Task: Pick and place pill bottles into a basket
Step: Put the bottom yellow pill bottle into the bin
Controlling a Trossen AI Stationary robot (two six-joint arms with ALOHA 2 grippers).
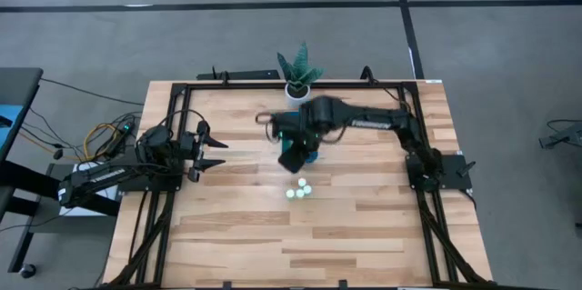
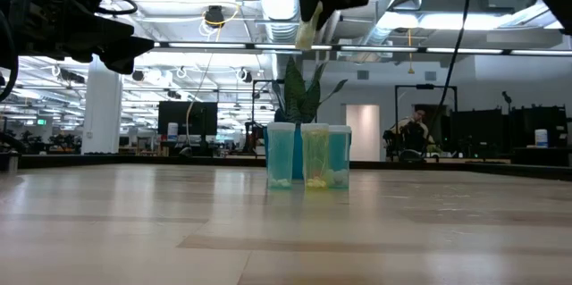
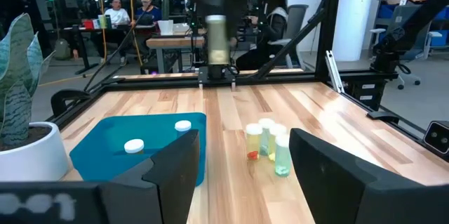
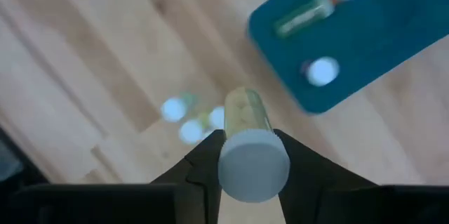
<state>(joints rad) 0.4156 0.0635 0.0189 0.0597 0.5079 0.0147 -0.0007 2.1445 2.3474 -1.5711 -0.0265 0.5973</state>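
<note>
Four pill bottles [image 1: 298, 188] with white tops stand close together on the wood table; they also show in the low view [image 2: 308, 155] and the left wrist view [image 3: 270, 147]. The teal basket [image 3: 112, 155] lies just beyond them, with two bottles in it [image 4: 323, 71]. My right gripper [image 1: 293, 152] hovers above the basket's near edge, shut on a yellowish pill bottle [image 2: 308, 28]. My left gripper [image 1: 214, 154] is open and empty at the table's left side. My right gripper pinches the pill bottle between its two fingers [image 4: 203, 155], on its sides just below the white cap [image 4: 252, 164]. The fingers come from above, pointing down, and lie along the bottle. The bottle's body [image 4: 244, 112] hangs below the fingers, cap up, lifted clear of table and basket.
A white pot with a green spiky plant [image 1: 298, 76] stands at the table's far edge, behind the basket. A dark frame [image 1: 173, 99] runs round the table. Bare wood lies at the near side [image 1: 300, 245]. People sit in the room beyond.
</note>
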